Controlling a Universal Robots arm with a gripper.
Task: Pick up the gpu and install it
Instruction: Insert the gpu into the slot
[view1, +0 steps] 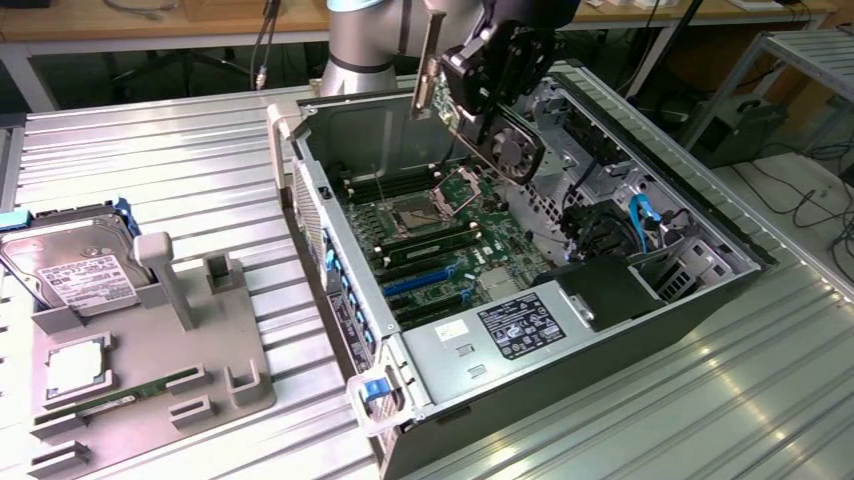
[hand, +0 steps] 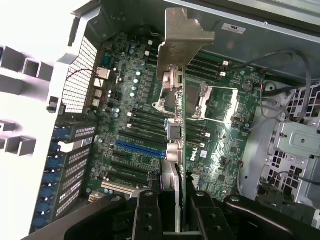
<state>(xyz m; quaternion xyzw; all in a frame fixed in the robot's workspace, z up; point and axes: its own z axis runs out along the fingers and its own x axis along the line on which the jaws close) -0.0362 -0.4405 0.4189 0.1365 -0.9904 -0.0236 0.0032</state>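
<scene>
Gripper (hand: 172, 202) fingers, narrowed to a thin gap, pinch the gpu (hand: 181, 125) by its edge, with the bracket end pointing away. In the exterior view, the card hangs tilted at twelve o'clock of the open computer case (view1: 340, 120), above the motherboard (view1: 454, 245) and not seated.

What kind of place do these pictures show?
Likely a robotics lab bench: an open black computer case on a ribbed metal table, a grey plastic parts fixture, a silver robot arm.

Robotics lab, ribbed metal workbench (view1: 160, 160), open computer case (view1: 601, 400)
</scene>
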